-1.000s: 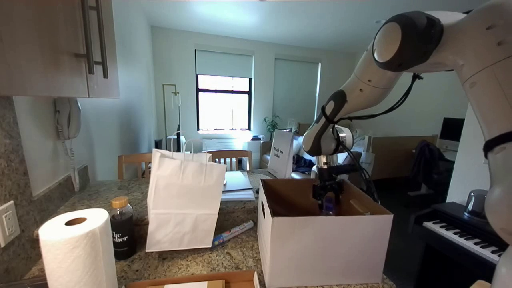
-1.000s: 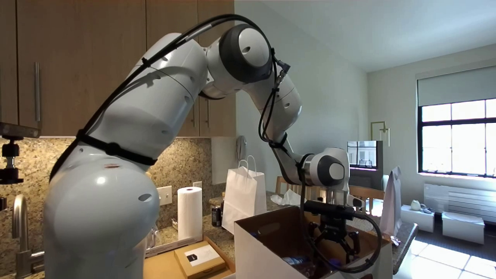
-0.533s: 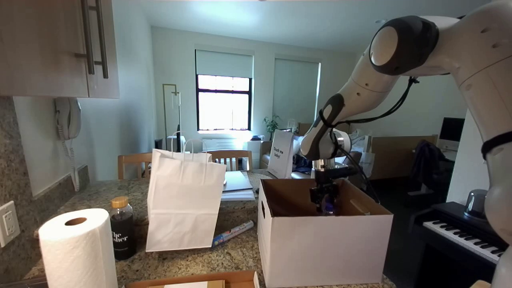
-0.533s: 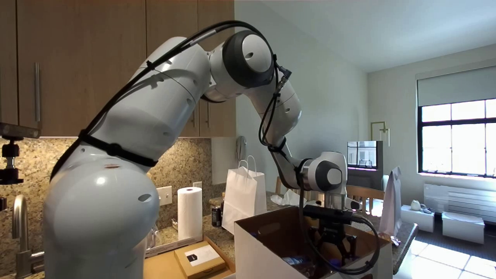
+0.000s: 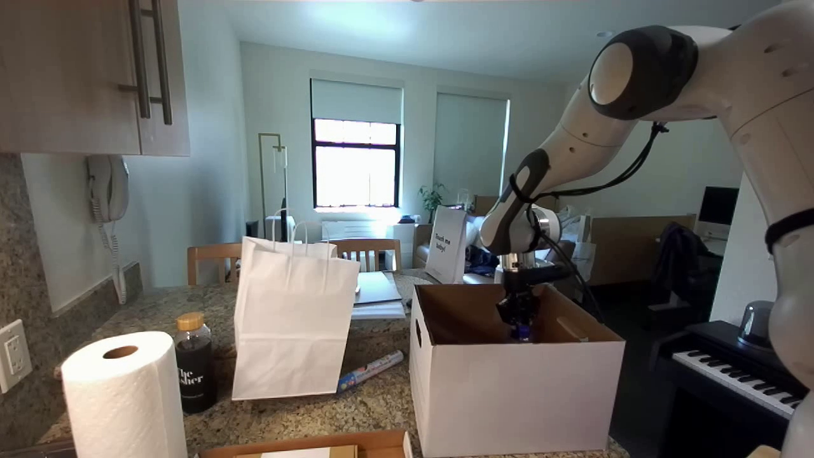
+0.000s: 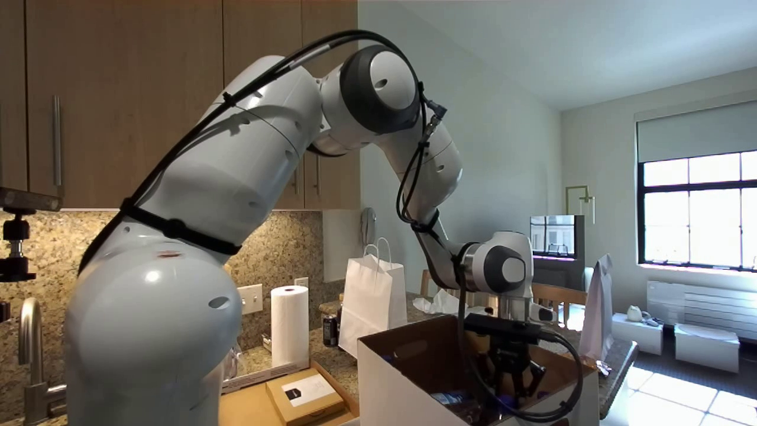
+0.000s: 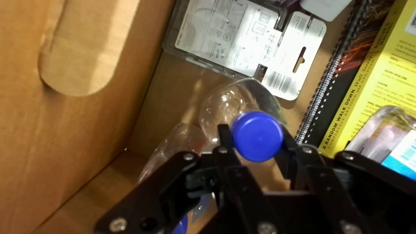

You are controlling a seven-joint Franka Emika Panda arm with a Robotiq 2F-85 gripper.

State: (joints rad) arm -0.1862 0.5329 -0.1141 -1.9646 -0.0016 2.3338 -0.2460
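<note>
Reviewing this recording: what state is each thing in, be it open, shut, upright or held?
Tool: closed on a blue cap
White cardboard box: open-topped, upright
White paper bag: standing upright
Orange-lidded bottle: capped, upright
Paper towel roll: standing on end
Wall cabinet: shut
Window shade: partly lowered
A Random Walk Down Wall Street book: closed

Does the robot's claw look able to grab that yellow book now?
Probably not: the gripper looks closed on a blue cap, and in the wrist view a clear plastic package covers part of the yellow book.
</note>
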